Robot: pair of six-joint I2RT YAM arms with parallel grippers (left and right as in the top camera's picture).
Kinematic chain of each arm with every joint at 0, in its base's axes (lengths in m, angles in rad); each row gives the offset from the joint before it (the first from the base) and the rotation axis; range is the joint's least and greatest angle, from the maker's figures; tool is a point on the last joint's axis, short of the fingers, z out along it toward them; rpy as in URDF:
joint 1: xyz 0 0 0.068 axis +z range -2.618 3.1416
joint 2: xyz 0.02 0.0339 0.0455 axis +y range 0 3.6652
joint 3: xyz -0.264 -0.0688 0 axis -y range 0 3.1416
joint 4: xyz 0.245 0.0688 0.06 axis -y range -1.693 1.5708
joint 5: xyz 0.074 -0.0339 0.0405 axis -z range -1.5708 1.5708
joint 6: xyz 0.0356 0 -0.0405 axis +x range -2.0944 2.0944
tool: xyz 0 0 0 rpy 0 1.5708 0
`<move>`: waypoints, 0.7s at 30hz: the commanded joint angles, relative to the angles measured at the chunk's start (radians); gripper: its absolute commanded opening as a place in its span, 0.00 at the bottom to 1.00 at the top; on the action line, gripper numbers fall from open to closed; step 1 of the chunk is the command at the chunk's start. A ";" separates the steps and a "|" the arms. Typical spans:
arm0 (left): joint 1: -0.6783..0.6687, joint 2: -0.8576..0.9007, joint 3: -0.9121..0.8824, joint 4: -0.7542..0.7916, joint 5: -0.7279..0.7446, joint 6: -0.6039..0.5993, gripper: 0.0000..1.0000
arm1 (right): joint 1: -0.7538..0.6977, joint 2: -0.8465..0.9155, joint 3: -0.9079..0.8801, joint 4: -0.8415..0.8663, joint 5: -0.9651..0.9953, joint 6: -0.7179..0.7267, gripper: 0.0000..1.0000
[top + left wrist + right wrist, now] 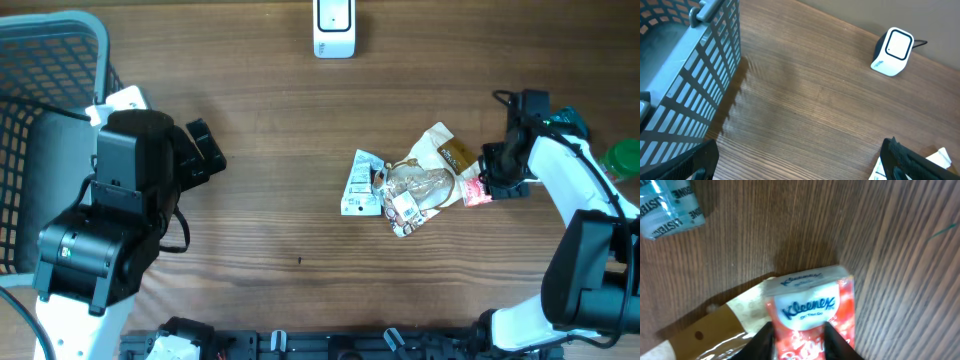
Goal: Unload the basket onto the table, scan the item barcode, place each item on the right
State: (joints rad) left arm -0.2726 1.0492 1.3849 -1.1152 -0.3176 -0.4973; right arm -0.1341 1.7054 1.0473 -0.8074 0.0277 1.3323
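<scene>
One tissue pack (810, 305) at right edge of the pile (410, 185) on desk (280, 150), right fingers (762, 341) closing over its top; left fingers (907, 159) spread. Soft, light, slippery wrap: probably squashes, hold narrow sides gently.

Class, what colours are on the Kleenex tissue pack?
The tissue pack is red with a white label and blue lettering, clearest in the right wrist view.

Table (300, 150): scanner (334, 28), basket (50, 60), packets (410, 185), Kleenex pack (807, 307)
</scene>
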 commanded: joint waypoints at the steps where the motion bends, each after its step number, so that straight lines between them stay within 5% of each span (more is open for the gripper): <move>1: 0.006 0.000 0.008 0.002 -0.016 0.019 1.00 | 0.004 -0.007 -0.009 0.003 0.023 0.003 0.18; 5: 0.006 0.000 0.008 0.002 -0.016 0.019 1.00 | 0.004 -0.007 -0.009 0.003 0.023 0.003 0.05; 15: 0.006 0.000 0.008 0.003 -0.016 0.019 1.00 | 0.004 -0.007 -0.009 0.004 0.036 -0.032 0.06; 16: 0.006 0.000 0.008 0.002 -0.016 0.019 1.00 | 0.004 -0.007 -0.009 0.012 0.035 -0.052 0.17; 18: 0.006 0.000 0.008 0.002 -0.016 0.019 1.00 | 0.004 -0.007 -0.008 0.039 0.022 -0.148 0.67; 20: 0.006 0.000 0.008 0.003 -0.016 0.019 1.00 | 0.004 -0.008 -0.007 0.040 0.002 -0.201 0.96; 21: 0.006 0.000 0.008 0.002 -0.016 0.019 1.00 | 0.004 -0.008 -0.006 0.040 -0.010 -0.246 1.00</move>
State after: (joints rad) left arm -0.2726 1.0492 1.3849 -1.1152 -0.3176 -0.4973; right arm -0.1341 1.7054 1.0470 -0.7692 0.0338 1.2320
